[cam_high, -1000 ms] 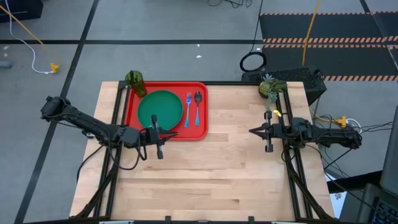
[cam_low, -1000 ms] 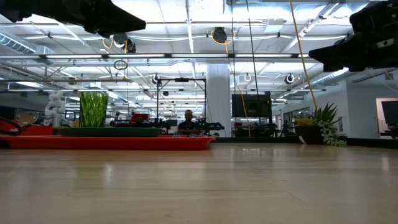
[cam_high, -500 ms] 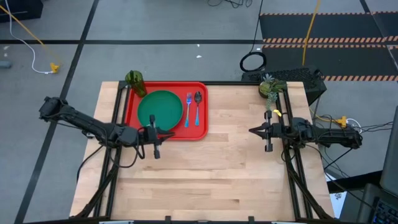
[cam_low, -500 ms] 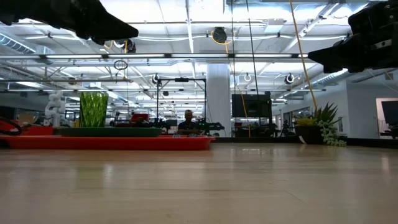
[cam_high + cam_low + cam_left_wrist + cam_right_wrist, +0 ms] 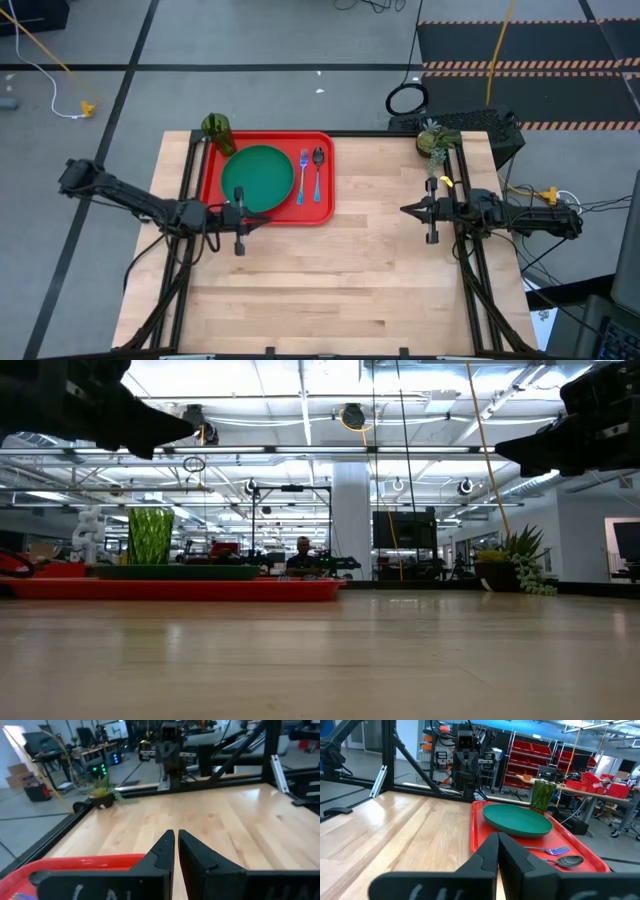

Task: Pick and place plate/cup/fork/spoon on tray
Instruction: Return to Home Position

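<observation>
The red tray [image 5: 325, 208] lies at the table's far left. On it rest the dark green plate [image 5: 258, 177], the blue-handled fork [image 5: 302, 176] and the spoon [image 5: 318, 170], side by side right of the plate. The olive-green cup [image 5: 217, 131] stands upright at the tray's far left corner; it also shows in the right wrist view [image 5: 542, 795]. My left gripper [image 5: 268, 219] is shut and empty, in the air over the tray's near rim [image 5: 75, 865]. My right gripper [image 5: 403, 211] is shut and empty, in the air at the table's right.
A small potted plant [image 5: 432, 140] stands at the table's far right corner. Black frame rails run along the left side [image 5: 188, 180] and the right side [image 5: 468, 260]. Bare wood lies between the arms and toward the near edge. A person [image 5: 303, 550] sits far off in the room.
My left gripper has drawn back toward the table's left edge, from over the tray's near middle to its near left part, staying shut and empty. The tray and the things on it have not moved.
</observation>
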Robot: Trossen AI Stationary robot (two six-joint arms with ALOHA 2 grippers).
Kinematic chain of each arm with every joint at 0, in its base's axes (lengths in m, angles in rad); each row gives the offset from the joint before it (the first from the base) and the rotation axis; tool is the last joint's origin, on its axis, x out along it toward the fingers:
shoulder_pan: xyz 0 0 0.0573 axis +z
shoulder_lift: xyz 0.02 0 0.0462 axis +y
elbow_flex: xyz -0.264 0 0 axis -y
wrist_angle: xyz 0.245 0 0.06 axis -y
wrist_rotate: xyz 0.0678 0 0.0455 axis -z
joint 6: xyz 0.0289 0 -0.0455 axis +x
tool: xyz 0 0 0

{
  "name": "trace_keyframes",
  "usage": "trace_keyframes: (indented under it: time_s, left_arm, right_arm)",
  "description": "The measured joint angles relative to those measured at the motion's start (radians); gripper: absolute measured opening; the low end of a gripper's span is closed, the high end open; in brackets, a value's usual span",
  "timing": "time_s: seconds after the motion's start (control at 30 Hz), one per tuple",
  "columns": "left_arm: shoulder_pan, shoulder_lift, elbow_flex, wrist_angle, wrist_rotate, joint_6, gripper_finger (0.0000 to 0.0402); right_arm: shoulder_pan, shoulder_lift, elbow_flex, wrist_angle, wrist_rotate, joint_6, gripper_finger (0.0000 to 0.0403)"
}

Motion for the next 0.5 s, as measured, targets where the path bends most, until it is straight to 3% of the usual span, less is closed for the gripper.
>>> trace_keyframes:
  time_s: [0.2,0.5]
  left_arm:
    - [0.046,0.001,-0.051,0.048,0.094,-0.006,0.0026]
    - [0.08,0.001,-0.119,0.121,0.123,-0.015,0.0026]
  right_arm:
    - [0.0,0.0,0.0,0.001,0.0,0.0,0.0]
    - [0.0,0.0,0.0,0.002,0.001,0.0,0.0]
